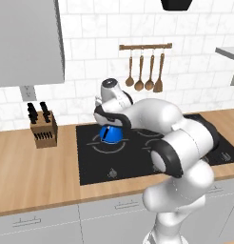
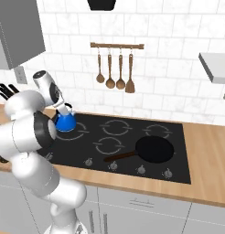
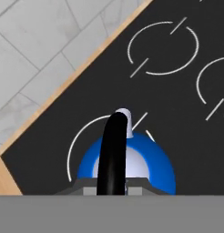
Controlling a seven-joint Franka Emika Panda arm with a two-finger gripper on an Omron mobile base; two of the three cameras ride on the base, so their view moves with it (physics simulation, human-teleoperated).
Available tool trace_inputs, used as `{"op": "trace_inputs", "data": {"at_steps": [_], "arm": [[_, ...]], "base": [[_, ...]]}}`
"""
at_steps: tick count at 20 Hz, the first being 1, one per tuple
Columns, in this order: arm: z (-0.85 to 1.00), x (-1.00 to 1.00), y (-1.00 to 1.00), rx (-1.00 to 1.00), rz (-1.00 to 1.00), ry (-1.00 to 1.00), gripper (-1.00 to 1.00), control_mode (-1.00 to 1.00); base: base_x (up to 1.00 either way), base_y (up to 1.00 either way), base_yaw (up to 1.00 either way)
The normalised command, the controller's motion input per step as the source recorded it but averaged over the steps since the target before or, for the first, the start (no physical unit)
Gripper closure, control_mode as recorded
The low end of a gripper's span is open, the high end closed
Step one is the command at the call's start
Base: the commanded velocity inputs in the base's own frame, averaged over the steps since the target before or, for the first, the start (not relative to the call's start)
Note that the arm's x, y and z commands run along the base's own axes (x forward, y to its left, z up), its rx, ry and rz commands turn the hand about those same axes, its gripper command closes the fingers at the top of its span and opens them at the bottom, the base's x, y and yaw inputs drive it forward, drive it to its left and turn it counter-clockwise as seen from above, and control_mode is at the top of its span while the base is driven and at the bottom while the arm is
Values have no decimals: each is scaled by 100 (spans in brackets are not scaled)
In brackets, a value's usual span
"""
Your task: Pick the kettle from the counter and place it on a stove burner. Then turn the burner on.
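I have the jaws closed on the black handle of the kettle (image 3: 132, 159), which is over the cooktop (image 2: 178, 151) at its back-left burner (image 3: 79, 141), about ten o'clock from the frying pan (image 2: 153, 148) in the right base view. I cannot tell whether its base touches the glass yet. I judge this the placing step, nearly done. Next I would settle it inside the ring, open the jaws, lift clear, then reach for the knobs (image 2: 113, 165) along the front edge by the worktop (image 1: 33, 167).
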Motion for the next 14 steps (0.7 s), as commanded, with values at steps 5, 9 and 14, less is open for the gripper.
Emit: {"op": "trace_inputs", "data": {"at_steps": [5, 9, 14], "arm": [[-20, 7, 0, 0, -3, 0, 100, -100], [-16, 14, 0, 0, -4, 0, 100, -100], [-15, 14, 0, 0, -4, 0, 100, -100]], "base": [[0, 0, 0], [0, 0, 0], [0, 0, 0]]}}
